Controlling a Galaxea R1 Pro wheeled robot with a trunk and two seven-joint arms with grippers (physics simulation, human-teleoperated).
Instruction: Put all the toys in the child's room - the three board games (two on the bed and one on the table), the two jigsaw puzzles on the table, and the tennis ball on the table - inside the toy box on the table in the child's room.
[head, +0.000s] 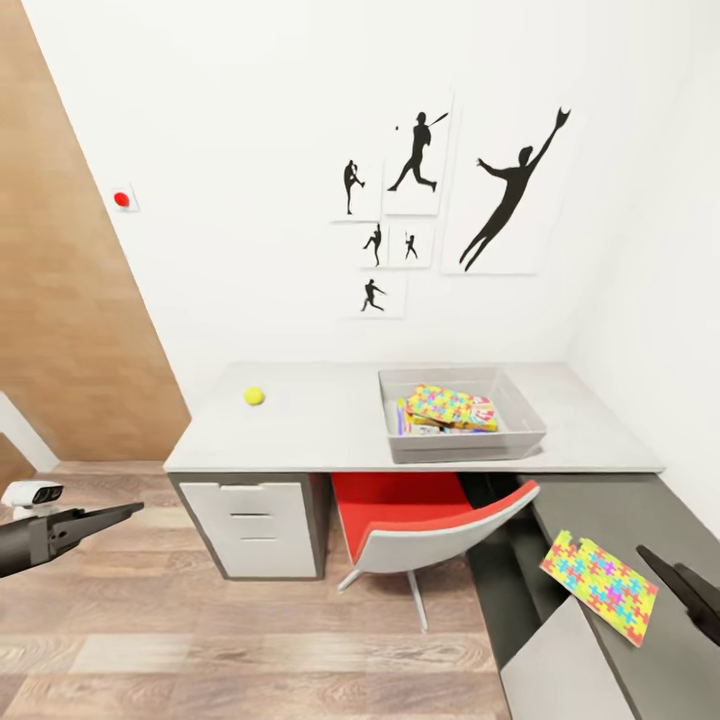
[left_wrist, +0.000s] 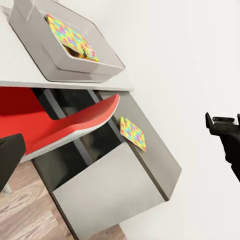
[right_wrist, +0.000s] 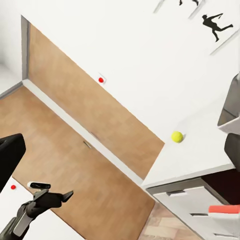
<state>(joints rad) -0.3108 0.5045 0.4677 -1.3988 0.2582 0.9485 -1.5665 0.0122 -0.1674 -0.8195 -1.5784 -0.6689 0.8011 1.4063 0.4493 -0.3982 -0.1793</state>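
Facing the table (head: 330, 440) in the child's room, with both arms low at the frame's edges: left gripper (head: 118, 514) at lower left of the head view, right gripper (head: 672, 570) at lower right. Could not tell whether either pair of jaws stood spread or pressed together; nothing seen between them. Found the toy box (head: 462, 446) right of centre on the pale top, already holding a jigsaw puzzle (head: 442, 404) over printed game boxes (head: 478, 418). Spotted the tennis ball (head: 254, 396) alone on the top, left of the box and well apart from it. Saw the second jigsaw puzzle (head: 600, 583) on the lower dark section at lower right, just beside the right gripper's tips, tilted, one corner apparently past the edge. Judged that puzzle thin, light, probably bendy and hard to lift off a flat face; best pinched at the overhanging edge. Judged the ball light, springy, prone to rolling; best squeezed across its middle. Noted the red chair (head: 425, 525) tucked under the top between both targets.
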